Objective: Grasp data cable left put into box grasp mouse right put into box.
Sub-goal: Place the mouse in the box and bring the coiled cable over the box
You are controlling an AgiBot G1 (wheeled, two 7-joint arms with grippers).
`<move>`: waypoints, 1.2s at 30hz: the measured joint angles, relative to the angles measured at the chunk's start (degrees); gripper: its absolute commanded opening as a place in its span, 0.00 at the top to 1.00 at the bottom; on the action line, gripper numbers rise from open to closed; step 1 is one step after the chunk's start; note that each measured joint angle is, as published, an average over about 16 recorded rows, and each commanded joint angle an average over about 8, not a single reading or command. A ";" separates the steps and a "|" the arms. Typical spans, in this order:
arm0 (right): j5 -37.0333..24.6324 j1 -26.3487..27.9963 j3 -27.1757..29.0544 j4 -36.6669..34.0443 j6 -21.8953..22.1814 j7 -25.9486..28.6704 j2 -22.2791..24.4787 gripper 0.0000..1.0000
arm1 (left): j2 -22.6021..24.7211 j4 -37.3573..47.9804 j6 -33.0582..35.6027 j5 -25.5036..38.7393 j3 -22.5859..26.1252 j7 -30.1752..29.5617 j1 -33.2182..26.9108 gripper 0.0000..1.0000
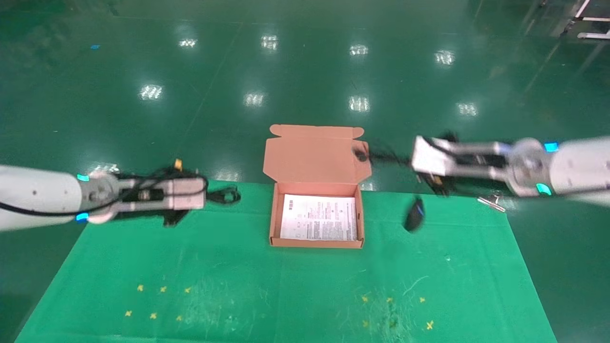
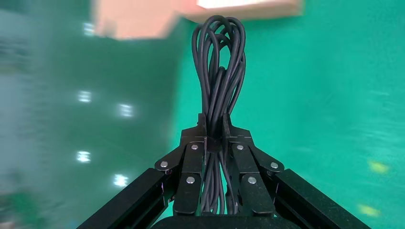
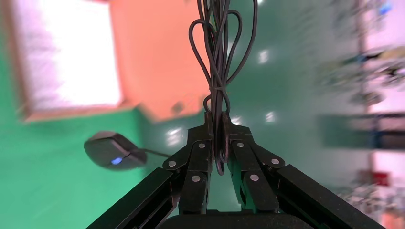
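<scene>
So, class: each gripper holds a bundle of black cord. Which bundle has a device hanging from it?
The one in the right gripper: its cord runs to the mouse dangling beside the box. The left gripper clamps the data cable, loops only.

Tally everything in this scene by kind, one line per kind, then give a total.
Pincers: 2, the left pincer shut on the data cable, the right pincer shut on the mouse's cord
Data cables: 1
Mice: 1, the mouse dangling beside the box
Boxes: 1, the box, open
Printed sheets: 1, the sheet inside the box
Total: 6
</scene>
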 measured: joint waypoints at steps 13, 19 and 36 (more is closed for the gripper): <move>4.66 8.78 2.50 -12.80 5.56 -12.16 -13.12 1.00 | 4.51 -4.21 -6.84 7.77 -1.31 -6.30 -2.75 1.00; 8.23 11.01 3.73 -18.86 6.04 -18.99 -17.02 1.00 | 5.95 -3.76 -9.19 10.64 -1.68 -7.48 -3.68 1.00; 11.99 11.70 4.78 -25.04 4.89 -25.80 -19.74 1.00 | 6.22 -3.61 -9.82 12.42 -1.39 -7.94 -2.61 1.00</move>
